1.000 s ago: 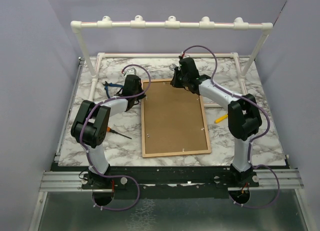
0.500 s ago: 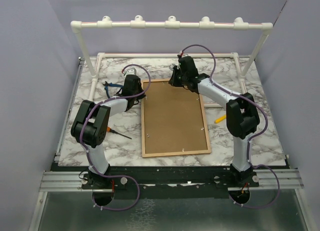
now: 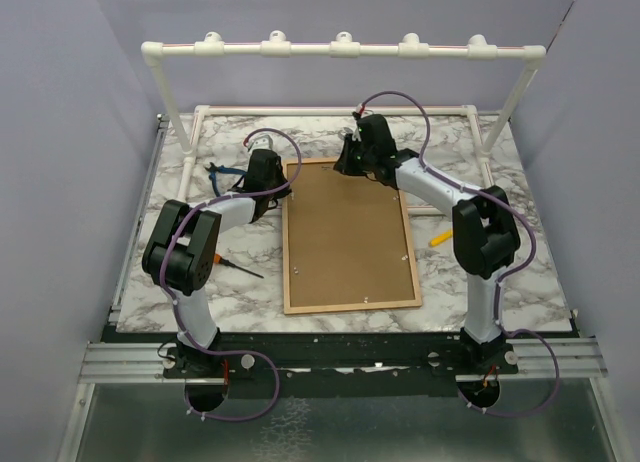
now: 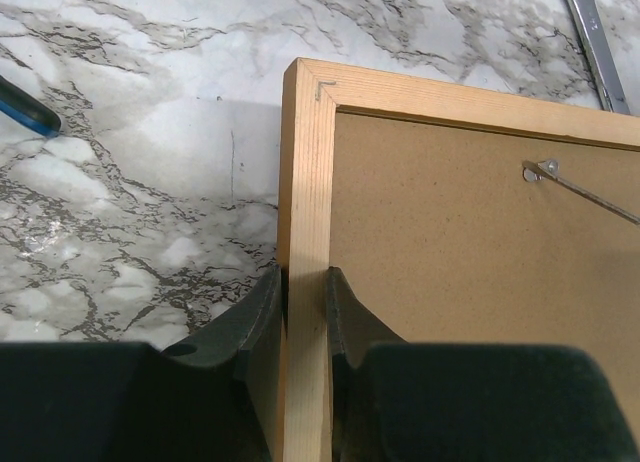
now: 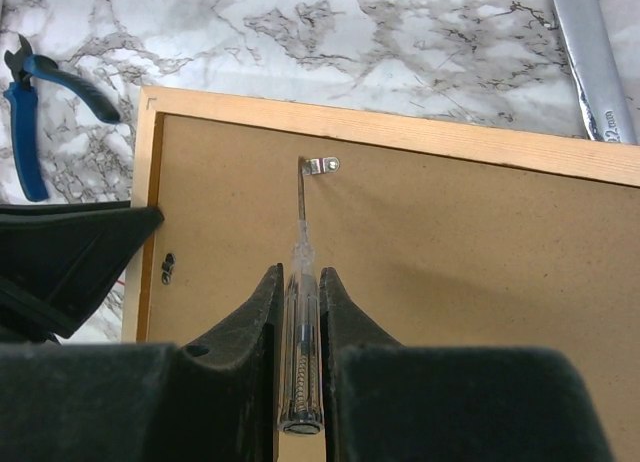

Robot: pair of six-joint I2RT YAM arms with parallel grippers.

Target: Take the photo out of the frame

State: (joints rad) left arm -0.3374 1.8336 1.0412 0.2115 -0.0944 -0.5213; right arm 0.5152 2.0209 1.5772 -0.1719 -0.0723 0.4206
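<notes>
Your frame [image 3: 350, 237] lies face down on the marble tabletop [image 3: 240, 292] between both arms, brown backing board [image 4: 450, 282] up, with the photo hidden beneath it. Your left gripper [image 4: 305, 292] has its jaws clamped across the frame's left wooden rail, just short of the far corner. Your right gripper [image 5: 302, 287] has its jaws closed on a clear-handled screwdriver [image 5: 302, 332], whose tip meets a metal tab [image 5: 322, 165] at the board's far edge.

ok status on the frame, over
Left fingers shut on frame rim. Right fingers shut on screwdriver, tip at top clip. Back board on, photo hidden.
</notes>
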